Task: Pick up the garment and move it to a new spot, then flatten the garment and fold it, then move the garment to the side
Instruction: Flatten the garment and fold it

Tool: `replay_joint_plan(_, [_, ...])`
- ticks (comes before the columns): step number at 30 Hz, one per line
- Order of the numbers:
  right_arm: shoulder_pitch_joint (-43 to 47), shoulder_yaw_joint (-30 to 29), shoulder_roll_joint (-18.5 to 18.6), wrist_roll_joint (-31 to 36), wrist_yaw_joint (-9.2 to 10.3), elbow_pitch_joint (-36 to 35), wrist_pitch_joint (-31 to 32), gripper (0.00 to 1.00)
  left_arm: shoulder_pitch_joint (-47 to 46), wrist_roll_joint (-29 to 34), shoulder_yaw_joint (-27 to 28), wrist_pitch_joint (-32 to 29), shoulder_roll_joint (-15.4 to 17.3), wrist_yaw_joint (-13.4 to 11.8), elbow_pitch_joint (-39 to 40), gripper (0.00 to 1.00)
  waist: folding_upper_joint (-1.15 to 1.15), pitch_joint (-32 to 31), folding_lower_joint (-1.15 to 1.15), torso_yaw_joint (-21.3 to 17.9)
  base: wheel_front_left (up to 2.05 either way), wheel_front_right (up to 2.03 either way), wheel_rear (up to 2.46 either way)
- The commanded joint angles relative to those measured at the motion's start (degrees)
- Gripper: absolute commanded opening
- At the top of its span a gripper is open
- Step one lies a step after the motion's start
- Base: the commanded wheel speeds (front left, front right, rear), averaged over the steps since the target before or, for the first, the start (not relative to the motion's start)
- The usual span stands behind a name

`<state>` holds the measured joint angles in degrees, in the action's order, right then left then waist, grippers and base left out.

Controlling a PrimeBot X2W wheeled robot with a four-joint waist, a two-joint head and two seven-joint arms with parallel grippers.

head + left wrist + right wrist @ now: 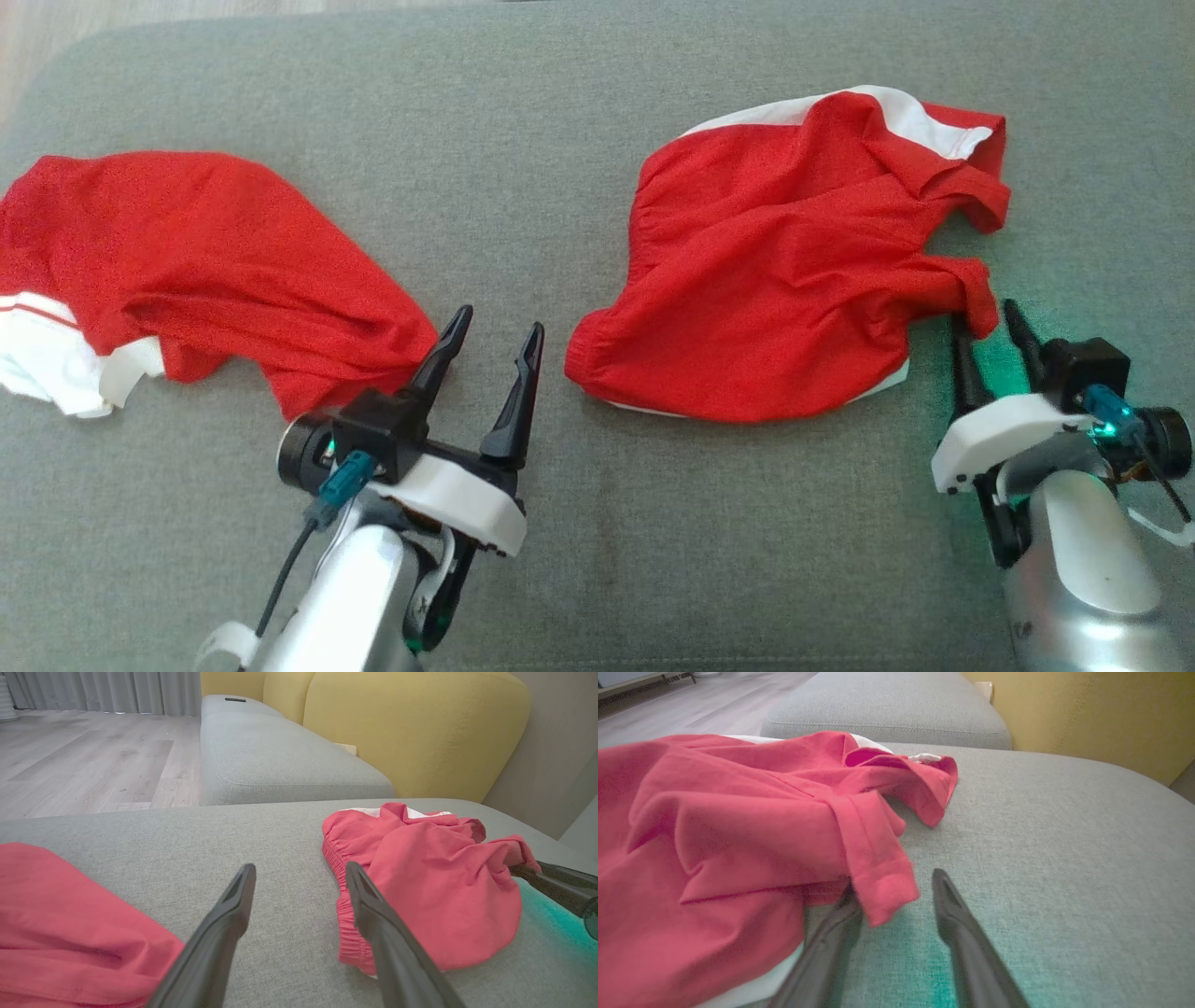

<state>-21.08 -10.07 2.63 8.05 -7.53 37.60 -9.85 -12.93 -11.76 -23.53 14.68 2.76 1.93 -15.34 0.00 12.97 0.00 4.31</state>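
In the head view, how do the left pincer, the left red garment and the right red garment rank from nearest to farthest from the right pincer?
1. right red garment: its hem lies at the fingers of the right pincer, on the robot's right.
2. left pincer: in the middle, between the two garments.
3. left red garment: far on the robot's left.

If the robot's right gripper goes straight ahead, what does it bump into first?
Most likely the red garment: its hem corner lies right at the right gripper, draped over one finger. Beyond that, it looks like grey cushion.
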Motion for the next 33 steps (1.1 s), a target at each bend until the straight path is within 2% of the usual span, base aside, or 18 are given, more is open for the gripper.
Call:
replay_joint_plan(1, [-2.0, 1.4, 0.2, 0.6, 0.04, -0.8, -1.2, 0.00, -1.4, -0.2, 1.3, 0.3, 0.1, -0.5, 1.8, 1.00, 0.00, -0.1, 0.00, -0.2, 0.00, 0.00, 0.00])
replay_joint_plan(8, [-1.4, 1.4, 0.2, 1.4, 0.04, -1.8, -2.3, 0.00, -1.0, -0.4, 1.9, 0.3, 0.1, -0.7, 1.4, 1.00, 0.00, -1.8, 0.00, -2.2, 0.00, 0.00, 0.00])
replay_joint_plan(16, [3.5, 3.5, 1.7, -0.6, 0.04, -11.9, 1.4, 0.00, 0.8, -1.0, 2.3, 0.3, 0.1, -0.9, 1.4, 1.00, 0.00, -4.7, 0.00, -5.6, 0.00, 0.00, 0.00])
replay_joint_plan(22, [9.3, 4.6, 4.2, -2.7, 0.04, -25.0, 9.0, 0.00, 2.0, -1.3, 2.2, 0.3, 0.1, -0.7, 1.5, 1.00, 0.00, -6.7, 0.00, -7.5, 0.00, 0.00, 0.00])
replay_joint_plan(27, [13.7, 3.9, 6.4, -3.6, 0.04, -36.5, 18.7, 0.00, 2.0, -2.0, 1.0, 0.3, 0.1, -0.9, 1.6, 1.00, 0.00, -7.2, 0.00, -6.8, 0.00, 0.00, 0.00])
replay_joint_plan(29, [14.1, 4.0, 6.9, -3.8, 0.04, -38.3, 20.7, 0.00, 1.9, -2.2, 0.7, 0.3, 0.1, -0.9, 1.8, 1.00, 0.00, -7.1, 0.00, -6.5, 0.00, 0.00, 0.00])
replay_joint_plan(33, [13.9, 4.5, 8.6, -4.6, 0.04, -42.6, 28.5, 0.00, 1.2, -2.8, -0.5, 0.3, 0.1, -1.1, 2.2, 1.00, 0.00, -6.1, 0.00, -4.4, 0.00, 0.00, 0.00])
